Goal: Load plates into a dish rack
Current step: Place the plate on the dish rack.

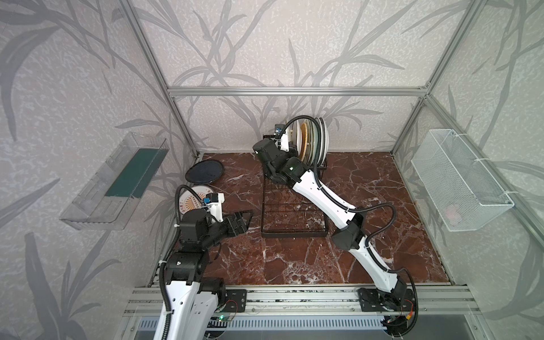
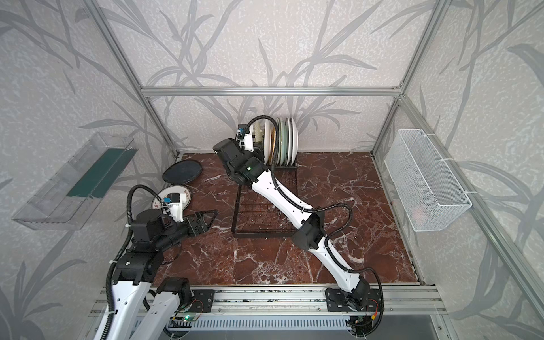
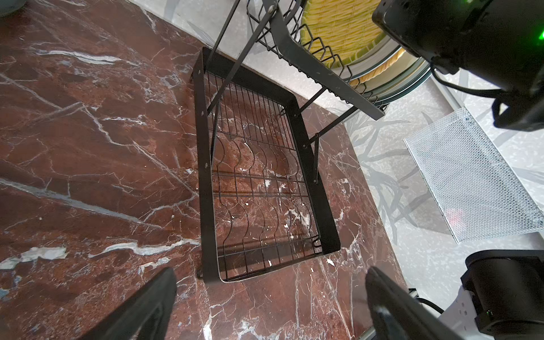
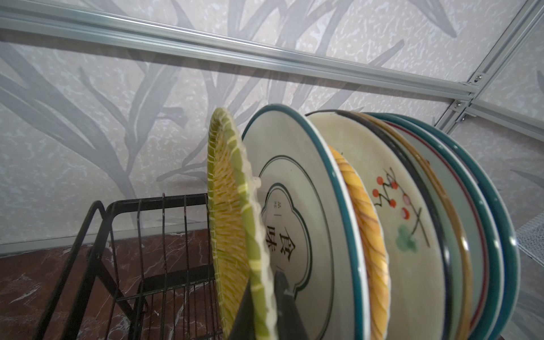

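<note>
Fingers of the right gripper (image 4: 265, 306) pinch the rim of the woven yellow-green plate (image 4: 226, 220), which stands on edge at the open end of the row in the dish rack (image 4: 123, 265). One finger sits between it and the letter-emblem plate (image 4: 294, 191). A careless pull-out could drag either plate or tip the woven one from its slot. The left gripper (image 3: 270, 273) hangs spread and empty over the counter (image 3: 88, 147), where a black plate (image 1: 205, 172) and a lettered-rim plate (image 1: 190, 200) lie flat.
</note>
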You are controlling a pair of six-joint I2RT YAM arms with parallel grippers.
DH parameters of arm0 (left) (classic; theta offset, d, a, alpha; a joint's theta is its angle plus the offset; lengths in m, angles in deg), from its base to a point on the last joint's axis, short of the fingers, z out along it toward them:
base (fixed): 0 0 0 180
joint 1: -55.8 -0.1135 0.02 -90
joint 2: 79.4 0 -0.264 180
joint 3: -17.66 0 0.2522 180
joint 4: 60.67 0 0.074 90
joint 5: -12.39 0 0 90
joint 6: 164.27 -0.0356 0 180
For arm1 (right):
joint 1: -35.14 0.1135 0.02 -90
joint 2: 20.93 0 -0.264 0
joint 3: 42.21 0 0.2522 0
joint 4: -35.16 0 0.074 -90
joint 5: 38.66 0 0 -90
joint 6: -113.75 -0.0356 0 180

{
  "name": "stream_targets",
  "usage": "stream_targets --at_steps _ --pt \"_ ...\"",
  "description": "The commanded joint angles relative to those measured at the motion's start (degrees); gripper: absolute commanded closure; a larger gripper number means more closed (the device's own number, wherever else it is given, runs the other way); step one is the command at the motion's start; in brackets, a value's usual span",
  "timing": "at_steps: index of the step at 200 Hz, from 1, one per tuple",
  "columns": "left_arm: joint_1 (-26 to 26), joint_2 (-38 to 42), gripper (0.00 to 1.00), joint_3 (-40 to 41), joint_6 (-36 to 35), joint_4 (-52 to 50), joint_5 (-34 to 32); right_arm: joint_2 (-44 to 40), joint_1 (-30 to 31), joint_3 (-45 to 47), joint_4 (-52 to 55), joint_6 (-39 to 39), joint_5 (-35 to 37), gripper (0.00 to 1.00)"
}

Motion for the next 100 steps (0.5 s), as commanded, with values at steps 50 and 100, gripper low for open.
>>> stream_targets --at_steps 50,100 --pt "0.15 0.06 0.01 0.44 -0.64 1.11 0.59 -0.51 -0.16 -0.99 3.54 -6.10 -2.29 0.82" --pt "0.14 0.07 0.01 0.42 -0.64 1.12 0.61 -2.01 -0.12 -0.81 1.95 -4.53 -4.10 0.75"
